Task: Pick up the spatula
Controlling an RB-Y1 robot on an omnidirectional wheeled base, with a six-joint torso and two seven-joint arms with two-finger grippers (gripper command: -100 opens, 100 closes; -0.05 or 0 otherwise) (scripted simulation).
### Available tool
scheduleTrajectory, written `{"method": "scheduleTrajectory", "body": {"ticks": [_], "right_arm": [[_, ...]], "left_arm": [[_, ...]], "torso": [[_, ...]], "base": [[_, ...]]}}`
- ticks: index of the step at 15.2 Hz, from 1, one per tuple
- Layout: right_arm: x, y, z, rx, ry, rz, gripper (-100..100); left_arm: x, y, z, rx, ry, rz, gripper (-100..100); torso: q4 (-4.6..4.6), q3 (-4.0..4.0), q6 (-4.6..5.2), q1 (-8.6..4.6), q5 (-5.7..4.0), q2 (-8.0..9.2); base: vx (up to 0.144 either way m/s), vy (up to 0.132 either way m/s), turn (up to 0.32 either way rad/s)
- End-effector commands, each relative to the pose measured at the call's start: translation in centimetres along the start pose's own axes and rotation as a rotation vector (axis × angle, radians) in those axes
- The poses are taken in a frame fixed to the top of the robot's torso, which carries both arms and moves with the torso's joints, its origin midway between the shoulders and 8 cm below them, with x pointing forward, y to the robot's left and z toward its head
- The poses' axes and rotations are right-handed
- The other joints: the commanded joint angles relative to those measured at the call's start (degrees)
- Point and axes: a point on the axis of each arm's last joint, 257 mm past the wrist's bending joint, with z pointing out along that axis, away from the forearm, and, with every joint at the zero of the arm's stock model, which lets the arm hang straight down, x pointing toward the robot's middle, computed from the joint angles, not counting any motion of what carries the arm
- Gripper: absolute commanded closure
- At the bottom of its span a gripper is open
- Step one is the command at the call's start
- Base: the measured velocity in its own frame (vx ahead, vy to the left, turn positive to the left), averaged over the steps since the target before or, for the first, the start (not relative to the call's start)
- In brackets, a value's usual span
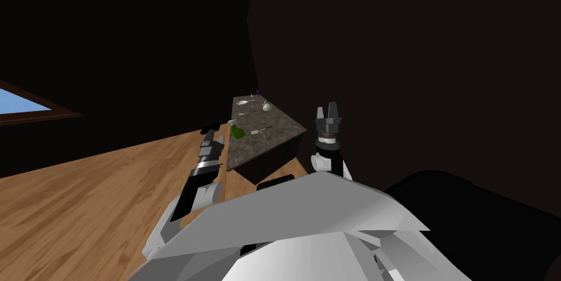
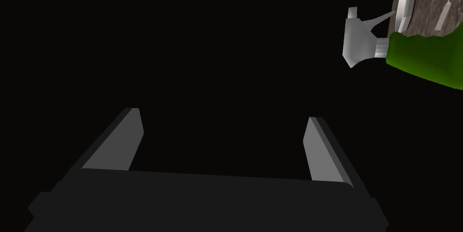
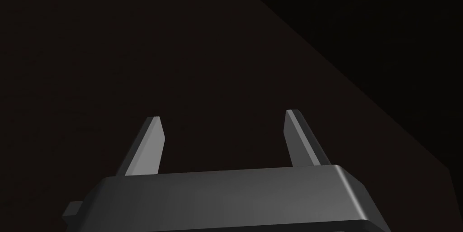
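Left gripper (image 2: 224, 116) hovering open and empty beside green spray bottle (image 2: 425, 59) at edge of speckled countertop (image 1: 257, 149), spatula (image 1: 262, 129) lying just beyond, right gripper (image 1: 327, 109) pointing upward, fingers standing apart, gripping nothing.

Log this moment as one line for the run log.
stage: approach | left gripper open, near green spray bottle at counter edge | right gripper open, empty | spatula untouched on counter

— Are you picking up any label, brand or number on your feeds?

— No, I'm not reading any lettering anywhere. I'm looking over the green spray bottle (image 2: 425, 59) and the speckled counter (image 1: 263, 143) it is lying on, and both are showing plain, unmarked surfaces.
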Motion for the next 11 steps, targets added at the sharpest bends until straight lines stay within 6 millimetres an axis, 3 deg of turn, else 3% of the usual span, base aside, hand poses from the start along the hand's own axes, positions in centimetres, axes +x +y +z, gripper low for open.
{"method": "scheduleTrajectory", "body": {"ticks": [1,3,4,6,7,9,11], "right_arm": [[0.0,0.0,0.0,0.0,0.0,0.0,0],[0.0,0.0,0.0,0.0,0.0,0.0,0],[0.0,0.0,0.0,0.0,0.0,0.0,0],[0.0,0.0,0.0,0.0,0.0,0.0,0],[0.0,0.0,0.0,0.0,0.0,0.0,0],[0.0,0.0,0.0,0.0,0.0,0.0,0],[0.0,0.0,0.0,0.0,0.0,0.0,0]], "left_arm": [[-0.7,1.8,0.2,-0.059,0.006,-0.013,-100],[-0.7,2.6,0.1,-0.089,0.005,-0.013,-100],[-1.6,4.1,0.2,-0.133,0.007,-0.024,-100],[-1.6,4.8,0.1,-0.161,0.005,-0.023,-100],[-2.6,6.3,0.1,-0.205,0.003,-0.035,-100],[-2.6,7.0,-0.1,-0.235,0.002,-0.034,-100],[-3.8,9.0,-0.3,-0.303,-0.006,-0.046,-100]], "torso": [[0.0,0.0,0.0,0.0,0.0,0.0],[0.0,0.01,0.03,-0.01,-0.01,0.02],[0.0,0.0,0.0,0.0,0.0,0.0],[0.0,0.0,0.03,0.0,0.0,0.01],[0.0,0.0,0.0,-0.01,0.0,0.0],[0.0,0.0,0.03,0.0,0.0,0.01],[0.0,-0.01,0.05,-0.02,0.0,-0.01]], "base": [[-0.033,-0.003,-0.211],[-0.035,0.006,-0.122],[-0.03,0.003,-0.151],[-0.031,0.001,-0.147],[-0.033,0.0,-0.183],[-0.032,0.003,-0.144],[-0.035,-0.003,-0.215]]}}
